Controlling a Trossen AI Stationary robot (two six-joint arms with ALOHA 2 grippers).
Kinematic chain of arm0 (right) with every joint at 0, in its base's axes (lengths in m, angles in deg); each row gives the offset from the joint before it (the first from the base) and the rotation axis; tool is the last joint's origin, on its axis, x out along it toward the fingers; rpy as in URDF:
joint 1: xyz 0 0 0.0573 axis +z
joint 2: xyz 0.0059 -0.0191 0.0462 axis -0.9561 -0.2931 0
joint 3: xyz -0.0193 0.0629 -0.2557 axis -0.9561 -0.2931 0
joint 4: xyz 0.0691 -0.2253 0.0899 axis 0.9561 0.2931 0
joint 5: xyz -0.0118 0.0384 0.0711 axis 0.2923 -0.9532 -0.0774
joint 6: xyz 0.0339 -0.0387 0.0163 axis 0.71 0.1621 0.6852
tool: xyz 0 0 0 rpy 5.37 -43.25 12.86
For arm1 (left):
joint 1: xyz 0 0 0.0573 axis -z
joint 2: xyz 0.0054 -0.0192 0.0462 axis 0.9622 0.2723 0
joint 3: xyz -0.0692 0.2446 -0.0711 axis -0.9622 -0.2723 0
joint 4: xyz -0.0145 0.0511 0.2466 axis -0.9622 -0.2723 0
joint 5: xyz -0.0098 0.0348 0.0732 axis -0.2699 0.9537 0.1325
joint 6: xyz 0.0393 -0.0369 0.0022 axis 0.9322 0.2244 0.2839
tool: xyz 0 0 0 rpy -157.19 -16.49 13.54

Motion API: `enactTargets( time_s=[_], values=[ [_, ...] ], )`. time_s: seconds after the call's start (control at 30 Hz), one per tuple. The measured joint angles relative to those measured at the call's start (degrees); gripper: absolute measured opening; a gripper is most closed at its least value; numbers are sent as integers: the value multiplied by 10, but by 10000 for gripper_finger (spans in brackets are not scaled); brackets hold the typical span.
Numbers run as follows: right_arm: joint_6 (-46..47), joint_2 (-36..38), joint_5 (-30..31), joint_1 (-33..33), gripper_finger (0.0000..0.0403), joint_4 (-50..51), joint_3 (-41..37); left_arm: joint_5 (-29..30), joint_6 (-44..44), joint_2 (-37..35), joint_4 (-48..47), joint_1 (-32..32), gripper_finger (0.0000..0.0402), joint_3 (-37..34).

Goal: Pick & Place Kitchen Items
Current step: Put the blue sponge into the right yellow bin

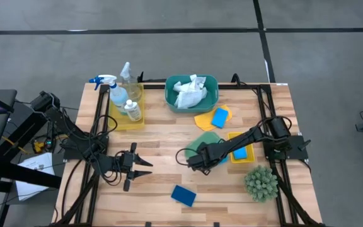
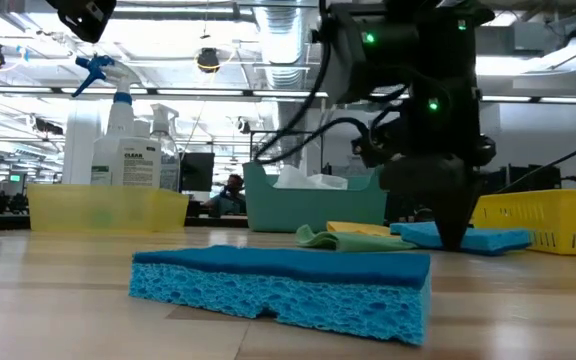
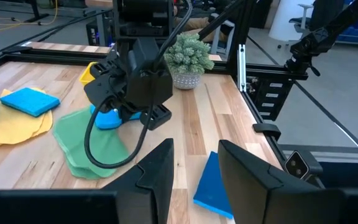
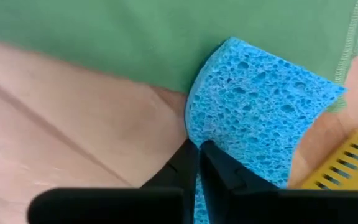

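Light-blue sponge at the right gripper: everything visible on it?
The light-blue sponge is porous, open-celled foam, bent upward where the right gripper has its jaws shut thin on one edge. It lies partly over the green cloth on the wooden table, beside a yellow tray.

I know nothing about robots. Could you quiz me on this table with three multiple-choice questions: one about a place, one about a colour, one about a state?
1. Where does the white cloth lie?
A. in the teal basin
B. in a yellow tray
C. on bare wood

2. What colour is the cloth under the light-blue sponge beside the basin?
A. green
B. white
C. yellow

3. How is the left gripper?
A. shut on a bottle
B. open, holding nothing
C. shut on a sponge

Answers:
1 A: the cloth is bunched inside the basin.
2 C: the yellow cloth shows around that sponge.
3 B: its fingers stand apart over bare wood.
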Motion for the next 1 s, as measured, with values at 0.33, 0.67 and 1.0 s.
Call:
enactTargets(
  time_s=[0.33, 0.67, 1.0],
  values=[
    [-1, 1, 12, 27, 1, 40, 69, 1, 1, 0, 0, 0, 122, 0],
    [36, 2, 63, 34, 0, 223, 166, -1, 1, 0, 0, 0, 122, 0],
    [149, 113, 58, 45, 0, 295, 155, -8, 1, 0, -12, 0, 122, 0]
  ],
)
